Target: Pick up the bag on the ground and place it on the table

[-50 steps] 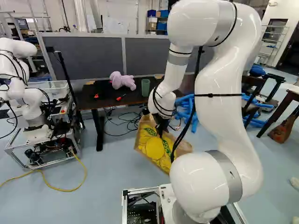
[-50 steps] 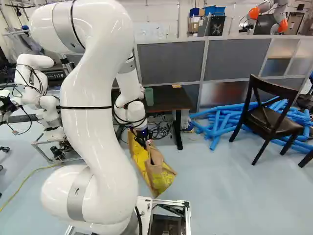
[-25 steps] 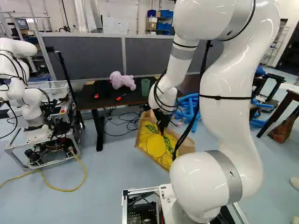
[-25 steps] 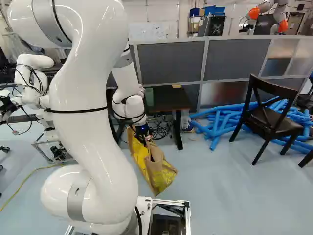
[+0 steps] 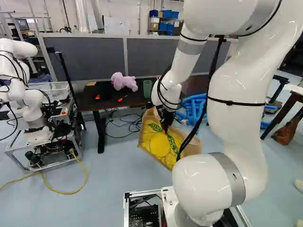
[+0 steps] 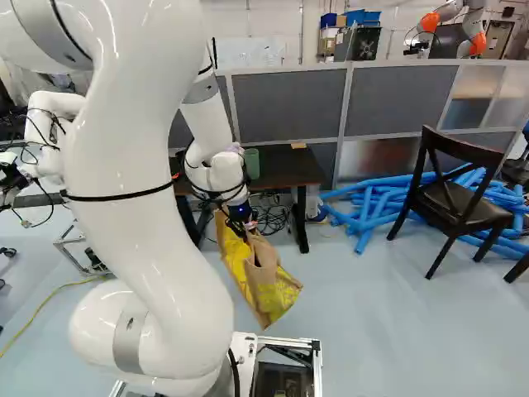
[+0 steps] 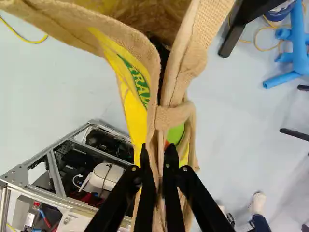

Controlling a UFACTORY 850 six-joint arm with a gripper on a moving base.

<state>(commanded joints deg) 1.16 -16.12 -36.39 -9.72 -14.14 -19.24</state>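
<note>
Clearly, you have the first part of the job in hand: past the big white arm (image 6: 136, 248), the fingers (image 7: 146, 193) are closed on the bag (image 5: 156, 145), pinching its upper fabric between them. The bag hangs tilted below them, in front of the worktop (image 6: 285, 168), its lower end well under the level of that front edge. You can't tell from here whether its bottom is off the floor (image 6: 355, 331), so count the grasp as done and the lift as, at most, just begun.

The raising, the carry over the front edge and the setting down are all left to you. You'll likely need the bag's underside higher than the worktop before moving in, or it may catch that edge. Farther on, mind the green cup (image 6: 251, 163) and, toward the far edge, the pink plush toy (image 5: 124, 81); a swinging bag could knock either. Then comes the release.
</note>
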